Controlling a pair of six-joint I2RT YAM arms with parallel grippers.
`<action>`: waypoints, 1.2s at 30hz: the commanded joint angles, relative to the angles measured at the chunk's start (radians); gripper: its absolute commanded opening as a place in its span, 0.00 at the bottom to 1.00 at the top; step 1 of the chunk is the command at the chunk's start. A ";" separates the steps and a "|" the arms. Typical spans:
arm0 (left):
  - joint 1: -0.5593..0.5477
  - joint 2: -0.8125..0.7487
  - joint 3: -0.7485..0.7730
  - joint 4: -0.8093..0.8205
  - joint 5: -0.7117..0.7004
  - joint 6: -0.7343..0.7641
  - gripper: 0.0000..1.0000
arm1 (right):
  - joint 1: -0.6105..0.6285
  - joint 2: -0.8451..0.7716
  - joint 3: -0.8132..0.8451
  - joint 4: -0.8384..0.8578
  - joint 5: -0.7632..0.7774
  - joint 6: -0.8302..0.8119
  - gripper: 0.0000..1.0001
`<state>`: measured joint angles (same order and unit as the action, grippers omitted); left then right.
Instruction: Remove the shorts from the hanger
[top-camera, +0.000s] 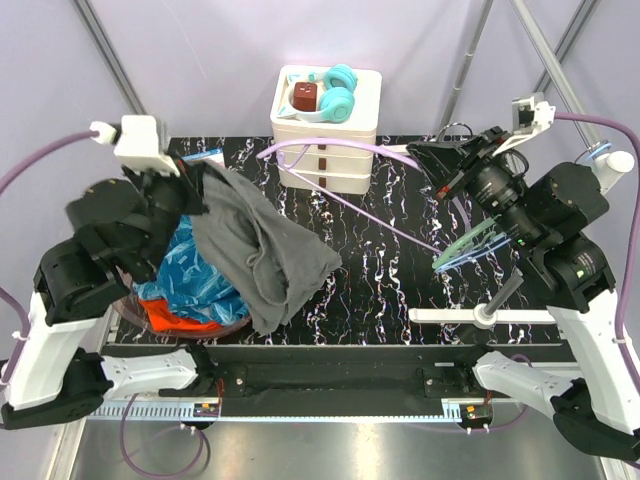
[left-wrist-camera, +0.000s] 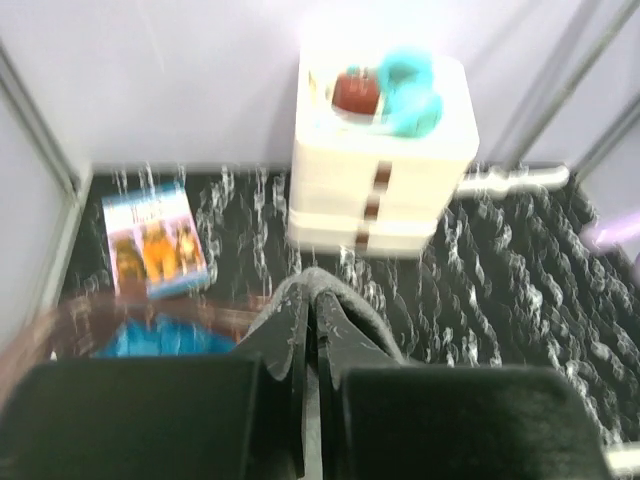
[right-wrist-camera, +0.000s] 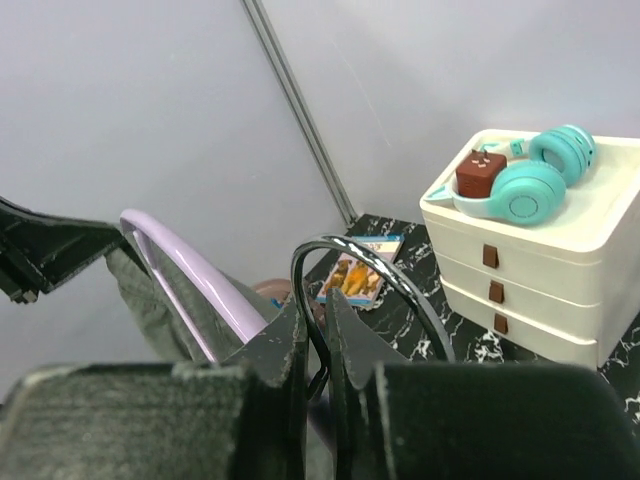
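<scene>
Black marbled table (top-camera: 380, 280): dark grey shorts (top-camera: 265, 250) hang pinched in the closed left gripper (top-camera: 195, 190), draped over blue shorts (top-camera: 195, 270) and orange shorts (top-camera: 175, 318). Well apart, the right gripper (right-wrist-camera: 315, 320) clamps the chrome hook of the lilac hanger (right-wrist-camera: 200, 275).

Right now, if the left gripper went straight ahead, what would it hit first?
Besides the grey shorts it pinches, the left gripper would likely reach the back wall first, higher than the white drawer box; depth's unclear.
</scene>
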<state>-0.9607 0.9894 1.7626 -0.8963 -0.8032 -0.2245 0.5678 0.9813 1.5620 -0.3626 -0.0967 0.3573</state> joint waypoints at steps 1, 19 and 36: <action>0.004 0.040 0.234 0.383 -0.068 0.367 0.00 | 0.003 -0.001 0.081 0.067 -0.003 0.042 0.00; 0.004 0.074 0.287 0.551 -0.117 0.874 0.00 | 0.003 -0.027 0.021 0.020 -0.001 0.012 0.00; 0.221 -0.147 -0.361 0.333 0.102 0.238 0.00 | 0.003 -0.086 -0.065 0.024 -0.017 0.057 0.00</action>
<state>-0.8642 0.8074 1.4105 -0.6025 -0.8780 0.1520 0.5678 0.9134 1.4910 -0.3943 -0.0986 0.3878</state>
